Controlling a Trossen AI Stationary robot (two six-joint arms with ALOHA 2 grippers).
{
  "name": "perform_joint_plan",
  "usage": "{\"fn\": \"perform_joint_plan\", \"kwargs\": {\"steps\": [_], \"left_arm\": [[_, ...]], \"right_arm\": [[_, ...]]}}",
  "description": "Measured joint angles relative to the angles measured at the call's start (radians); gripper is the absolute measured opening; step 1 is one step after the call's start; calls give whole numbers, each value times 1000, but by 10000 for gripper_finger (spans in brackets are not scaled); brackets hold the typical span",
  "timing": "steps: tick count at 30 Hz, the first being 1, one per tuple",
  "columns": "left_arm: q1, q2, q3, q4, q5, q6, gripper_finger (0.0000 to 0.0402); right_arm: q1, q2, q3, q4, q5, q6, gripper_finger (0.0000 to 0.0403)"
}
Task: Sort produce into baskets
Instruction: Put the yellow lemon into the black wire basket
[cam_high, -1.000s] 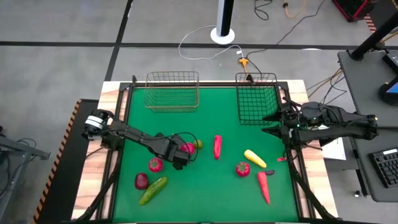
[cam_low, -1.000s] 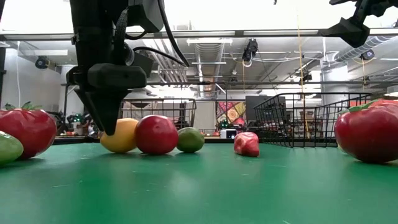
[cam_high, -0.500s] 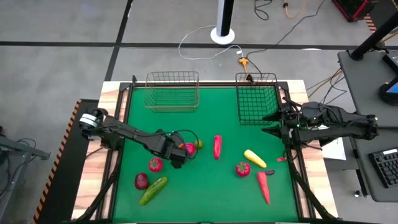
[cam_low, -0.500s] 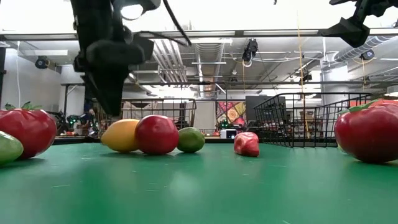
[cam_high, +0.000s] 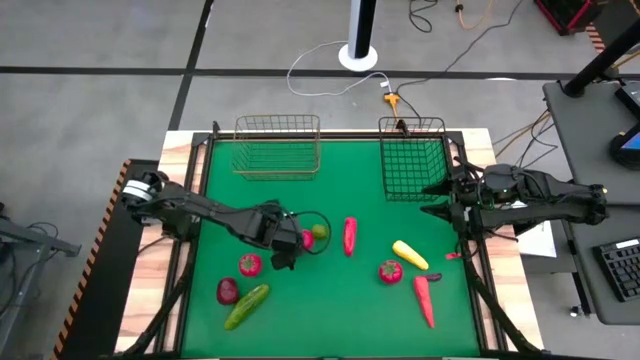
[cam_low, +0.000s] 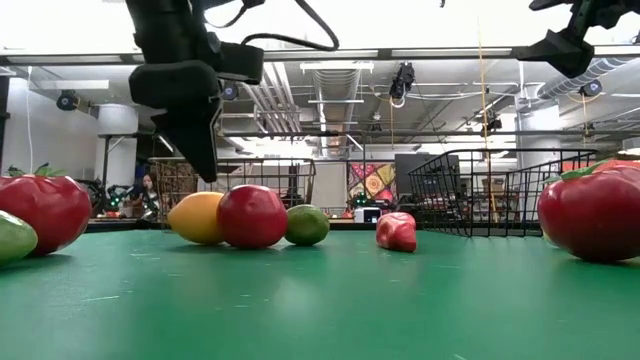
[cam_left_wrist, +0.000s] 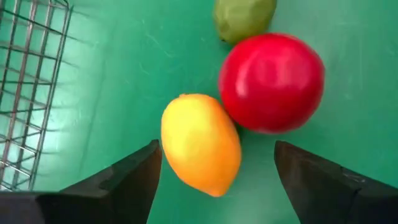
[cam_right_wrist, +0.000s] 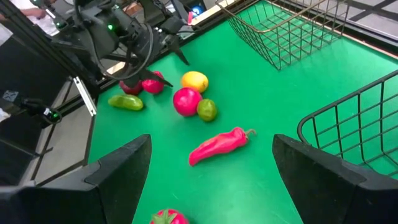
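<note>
As far as the views show, no produce has been sorted: both baskets, the tan wire basket (cam_high: 277, 146) and the black wire basket (cam_high: 412, 157), stand empty at the desk's far edge. Nearest lie the cucumber (cam_high: 246, 306), the chilies (cam_high: 425, 300) and the round red fruits. Mid-desk, the left gripper (cam_high: 284, 243) hovers with jaws released over the lemon (cam_left_wrist: 200, 142), holding nothing. The right gripper (cam_high: 441, 200) waits beside the black basket, jaws spread and empty. Green matting (cam_high: 330, 290) covers the desk; cables trail on the grey floor beyond.

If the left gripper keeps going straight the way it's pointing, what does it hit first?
Most likely the yellow lemon: it lies between the open jaws of the left gripper, which hangs above the mat. The red round fruit touches it just beyond.
</note>
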Motion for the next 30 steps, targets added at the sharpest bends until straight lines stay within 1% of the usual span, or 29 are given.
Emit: {"fn": "perform_joint_plan", "kwargs": {"steps": [6, 11, 18, 23, 30], "left_arm": [[25, 4, -24, 15, 3, 17, 292], [52, 5, -91, 87, 6, 23, 292], [59, 5, -172, 204, 16, 24, 291], [60, 4, -189, 236, 12, 23, 275], [61, 4, -193, 238, 12, 16, 241]], "right_arm": [[0, 10, -2, 0, 0, 0, 327], [0, 23, -2, -4, 0, 0, 327], [0, 47, -2, -3, 0, -2, 327], [0, 63, -2, -2, 0, -2, 327], [0, 69, -2, 3, -1, -4, 327]]}}
